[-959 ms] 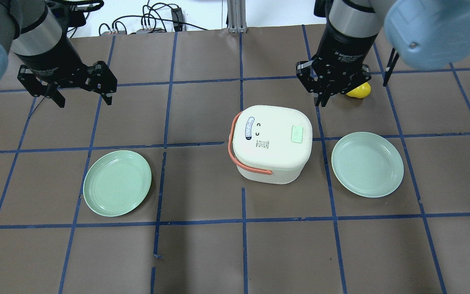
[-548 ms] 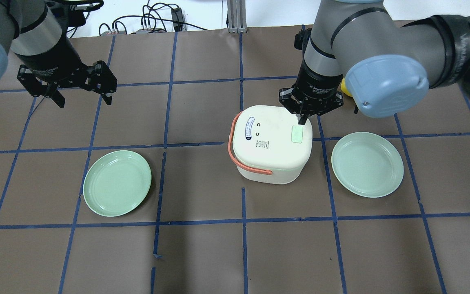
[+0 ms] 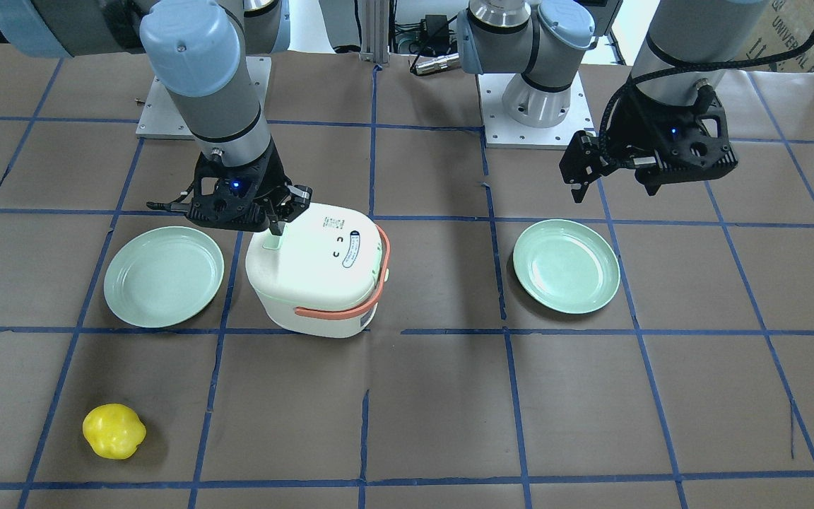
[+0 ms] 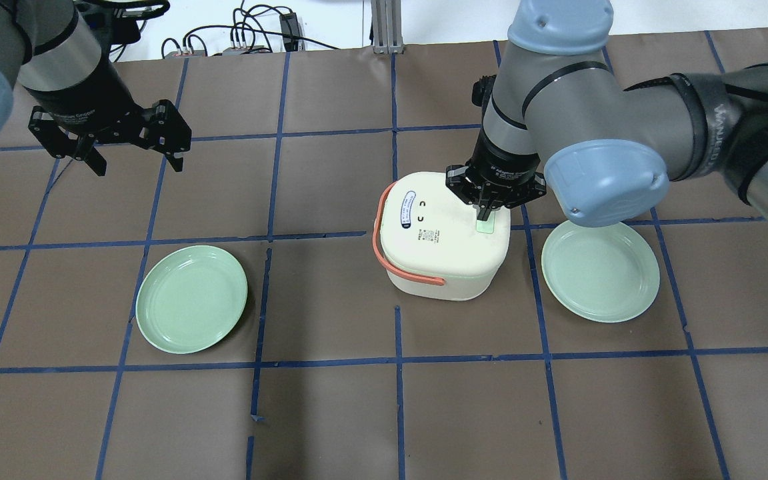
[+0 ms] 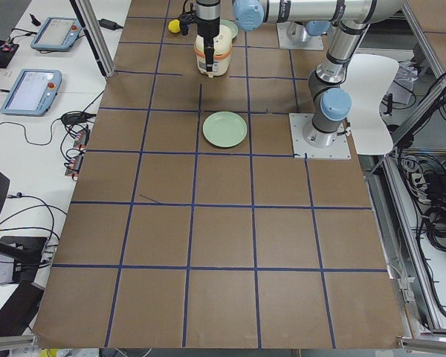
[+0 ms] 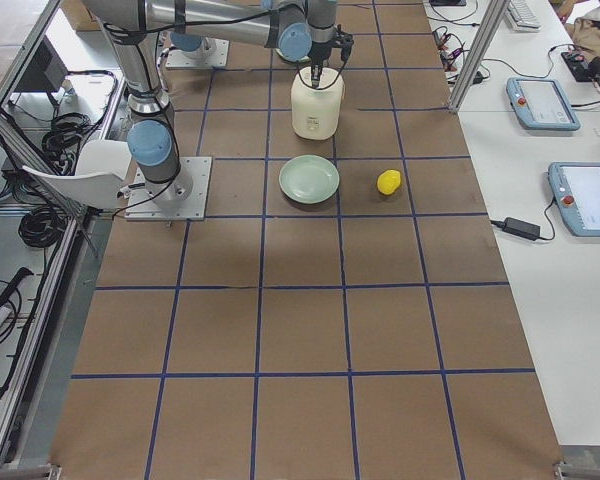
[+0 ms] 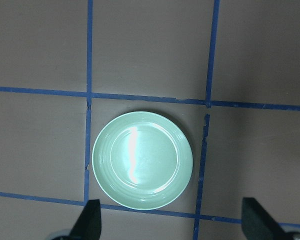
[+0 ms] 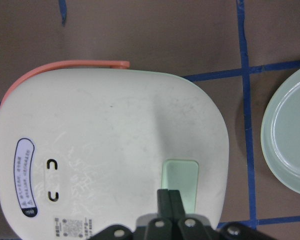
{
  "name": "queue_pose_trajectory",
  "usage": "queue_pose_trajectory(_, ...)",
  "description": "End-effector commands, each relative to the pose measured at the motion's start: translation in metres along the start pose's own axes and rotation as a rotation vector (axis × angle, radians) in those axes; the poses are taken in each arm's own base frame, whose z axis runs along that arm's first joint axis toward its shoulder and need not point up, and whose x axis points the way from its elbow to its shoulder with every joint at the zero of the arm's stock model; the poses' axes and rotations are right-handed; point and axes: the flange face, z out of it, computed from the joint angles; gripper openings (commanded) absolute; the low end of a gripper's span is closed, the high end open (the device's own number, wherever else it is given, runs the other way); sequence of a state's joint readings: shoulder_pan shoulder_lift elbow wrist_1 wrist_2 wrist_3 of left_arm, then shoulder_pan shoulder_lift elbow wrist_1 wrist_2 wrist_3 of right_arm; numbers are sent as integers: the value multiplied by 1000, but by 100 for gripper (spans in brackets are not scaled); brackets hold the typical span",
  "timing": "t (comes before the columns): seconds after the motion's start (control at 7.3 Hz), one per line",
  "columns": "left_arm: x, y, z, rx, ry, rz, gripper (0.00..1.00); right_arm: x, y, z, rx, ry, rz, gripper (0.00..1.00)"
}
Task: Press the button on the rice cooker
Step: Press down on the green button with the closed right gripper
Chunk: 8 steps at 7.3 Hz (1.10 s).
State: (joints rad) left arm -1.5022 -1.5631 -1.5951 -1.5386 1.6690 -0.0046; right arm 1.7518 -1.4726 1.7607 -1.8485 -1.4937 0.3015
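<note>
- At mid-table the cooker (image 4: pixel 444 233) stands upright with its lid shut. Its coral handle (image 4: pixel 376 240) is folded down along the robot's-left side, and its pale green button (image 8: pixel 182 175) sits on the lid's right side, close to the rim.
- The right gripper (image 4: pixel 485 215) points straight down, both fingers pinched together into one blunt tip and holding nothing. In the wrist view that tip sits over the button's edge rather than its middle. I cannot tell whether it touches the button.
- The step in hand, as I judge it, is the press itself.
- To do it well, first nudge the tip toward the button's middle. Contact at the edge may slip off or rock the key without a click.
- Then push straight down, slow and short. The button lies off-centre on the lid, so sideways force could slide or tip the cooker toward the right plate (image 4: pixel 601 269) just beside it.
- The fingers are best kept together, and the lift afterwards vertical.
- The left gripper (image 4: pixel 139 163) hangs spread wide and empty, well apart from the cooker. Its camera looks down on the left plate (image 7: pixel 142 160), and it need not act.
</note>
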Motion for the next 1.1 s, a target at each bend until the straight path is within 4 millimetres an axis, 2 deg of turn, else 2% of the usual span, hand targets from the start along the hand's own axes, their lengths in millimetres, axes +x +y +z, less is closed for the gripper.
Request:
queue_pose_trajectory(0.0,0,0,-1,1,0,1,100,0,-2,4,-4,3,-8,3)
queue_pose_trajectory(0.96,0,0,0,0,0,0,100,4,-5,10,-16,11,-7,4)
